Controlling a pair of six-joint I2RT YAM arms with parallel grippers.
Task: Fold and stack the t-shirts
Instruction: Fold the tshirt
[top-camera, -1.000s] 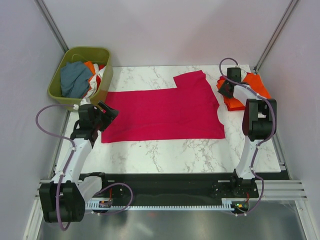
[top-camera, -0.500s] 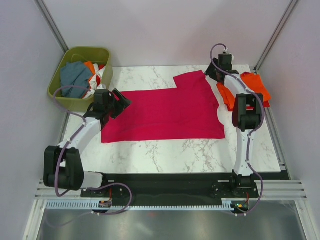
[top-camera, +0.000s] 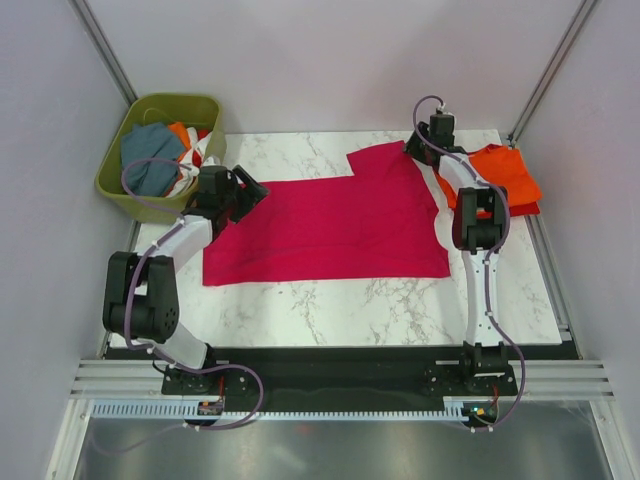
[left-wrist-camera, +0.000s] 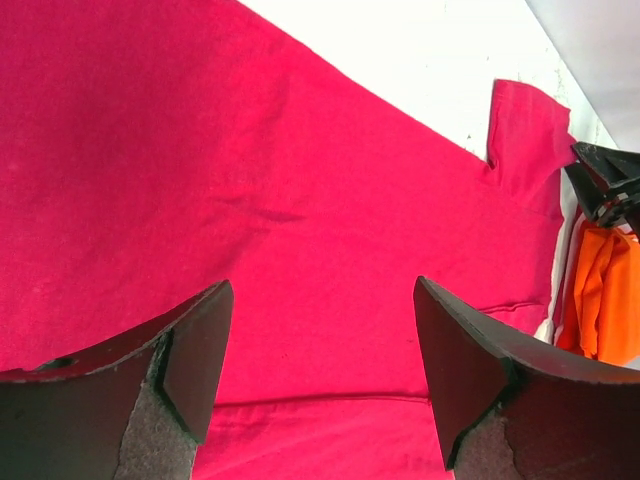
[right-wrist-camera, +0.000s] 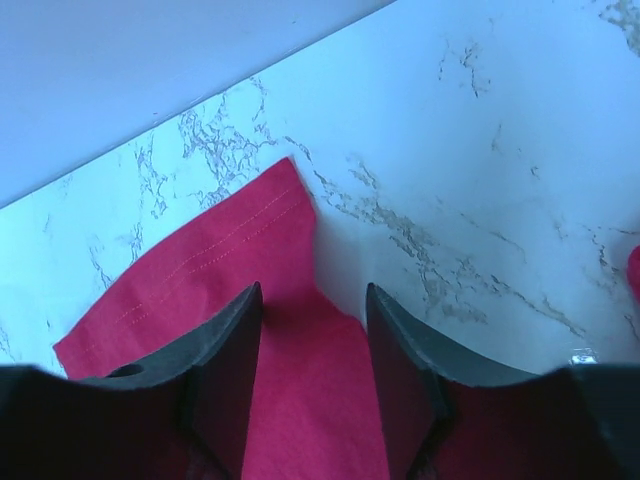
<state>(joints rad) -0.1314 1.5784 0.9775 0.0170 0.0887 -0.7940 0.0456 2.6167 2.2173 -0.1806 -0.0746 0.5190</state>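
My left arm (top-camera: 178, 240) and right arm (top-camera: 487, 290) match: white tubular links between chunky black joint housings, with purple cable (top-camera: 264, 390) looping off each. Up close on my wrist feeds, the left fingers (left-wrist-camera: 195, 345) are black wedges faced with rough grey pads (left-wrist-camera: 148, 445) (the right fingers (right-wrist-camera: 225, 380) look similar in shape, only darker).
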